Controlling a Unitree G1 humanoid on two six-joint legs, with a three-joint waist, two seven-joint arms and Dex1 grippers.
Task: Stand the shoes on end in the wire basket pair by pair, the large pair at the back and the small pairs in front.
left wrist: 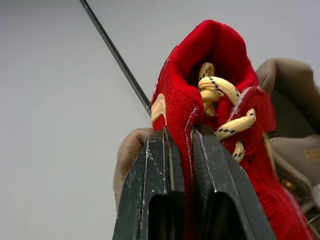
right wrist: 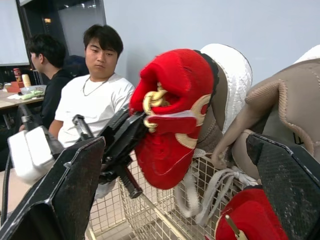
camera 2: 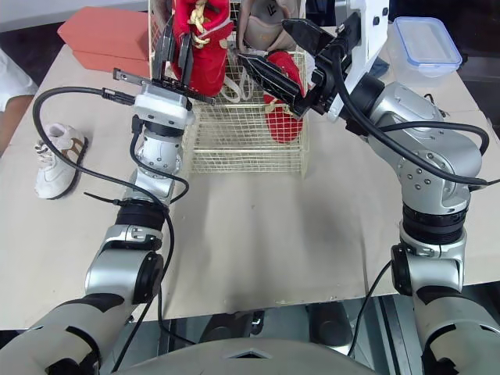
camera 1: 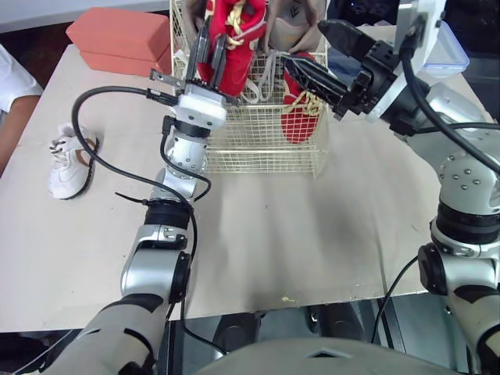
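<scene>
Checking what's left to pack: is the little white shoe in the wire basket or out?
Out. The white shoe lies on the table, well left of the wire basket and apart from it.

A beige table (camera 1: 312, 234) stands in front of a plain pale grey wall (right wrist: 225, 20).

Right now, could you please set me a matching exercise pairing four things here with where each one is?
1. white shoe
2. raised red shoe
3. salmon box
4. lidded tub

a. far corner, robot's left
b. clamped in the left pincer over the wire basket
c. far side, robot's right
d. resting alone, to the robot's left of the basket

Pairs: 1-d, 2-b, 3-a, 4-c
</scene>
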